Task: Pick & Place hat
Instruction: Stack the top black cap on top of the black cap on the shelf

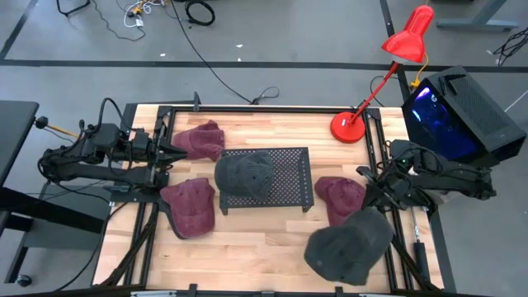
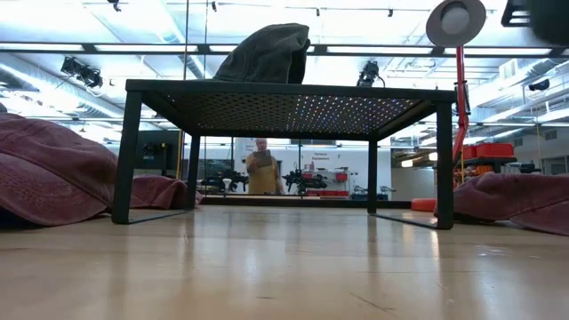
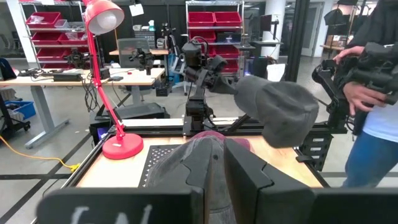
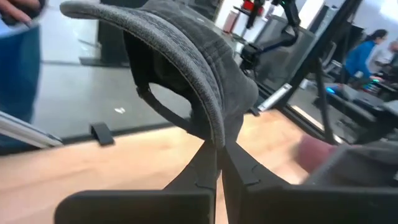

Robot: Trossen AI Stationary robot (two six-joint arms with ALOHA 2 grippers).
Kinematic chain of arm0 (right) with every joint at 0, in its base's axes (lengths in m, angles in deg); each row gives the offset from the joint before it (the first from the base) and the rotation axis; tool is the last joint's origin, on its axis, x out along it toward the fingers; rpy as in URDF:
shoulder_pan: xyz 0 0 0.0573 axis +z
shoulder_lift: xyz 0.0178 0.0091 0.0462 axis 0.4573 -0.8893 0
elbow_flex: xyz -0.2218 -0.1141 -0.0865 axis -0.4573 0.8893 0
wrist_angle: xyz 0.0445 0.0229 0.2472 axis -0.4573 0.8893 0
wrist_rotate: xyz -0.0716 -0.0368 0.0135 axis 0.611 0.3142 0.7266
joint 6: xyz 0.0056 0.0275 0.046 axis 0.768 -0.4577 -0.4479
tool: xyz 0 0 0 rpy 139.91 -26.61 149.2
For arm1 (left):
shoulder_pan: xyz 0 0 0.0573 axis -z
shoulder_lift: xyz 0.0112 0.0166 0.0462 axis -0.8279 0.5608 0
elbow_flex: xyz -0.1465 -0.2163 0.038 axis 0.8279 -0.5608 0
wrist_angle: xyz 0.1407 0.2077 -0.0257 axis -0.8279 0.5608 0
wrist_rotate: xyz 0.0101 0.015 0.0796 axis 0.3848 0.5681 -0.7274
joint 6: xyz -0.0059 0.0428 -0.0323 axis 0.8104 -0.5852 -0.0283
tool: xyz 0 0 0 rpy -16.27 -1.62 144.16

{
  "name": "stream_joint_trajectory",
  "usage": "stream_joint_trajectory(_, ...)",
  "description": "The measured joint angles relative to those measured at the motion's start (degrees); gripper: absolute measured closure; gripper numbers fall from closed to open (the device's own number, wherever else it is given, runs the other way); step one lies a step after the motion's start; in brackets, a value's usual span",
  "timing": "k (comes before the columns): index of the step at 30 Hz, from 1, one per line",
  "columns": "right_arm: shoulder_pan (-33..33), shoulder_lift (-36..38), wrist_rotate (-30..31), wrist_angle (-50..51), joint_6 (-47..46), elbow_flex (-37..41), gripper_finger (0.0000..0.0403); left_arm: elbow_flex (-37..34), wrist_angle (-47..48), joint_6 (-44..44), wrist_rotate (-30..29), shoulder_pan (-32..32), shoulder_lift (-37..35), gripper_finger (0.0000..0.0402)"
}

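Right wrist view shows the right end effector [image 4: 219, 163] pinched on the rim of a grey cap [image 4: 180, 56], lifted off the bench [image 1: 256, 247]; light, floppy cloth, so the stiffer brim edge grips best

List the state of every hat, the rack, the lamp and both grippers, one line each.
Grey hat on rack: resting on top.
Grey hat in right gripper: lifted, gripped by its edge.
Right gripper: shut on that hat.
Left gripper: at the table's left edge, holding nothing.
Three maroon hats: lying on the table.
Mesh rack: upright.
Red lamp: standing, whether lit unclear.
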Motion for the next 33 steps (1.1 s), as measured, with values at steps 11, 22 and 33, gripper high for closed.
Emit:
stream_joint_trajectory(11,0.0,0.0,9.4,3.5,7.0,0.0,0.0399,0.0,0.0,0.0,0.0,0.0,0.0,0.0353)
stream_joint_trajectory(22,0.0,0.0,15.8,4.2,7.1,0.0,0.0398,0.0,0.0,0.0,0.0,0.0,0.0,0.0353)
stream_joint_trajectory(33,0.0,0.0,15.7,4.7,5.9,0.0,0.0398,0.0,0.0,0.0,0.0,0.0,0.0,0.0353)
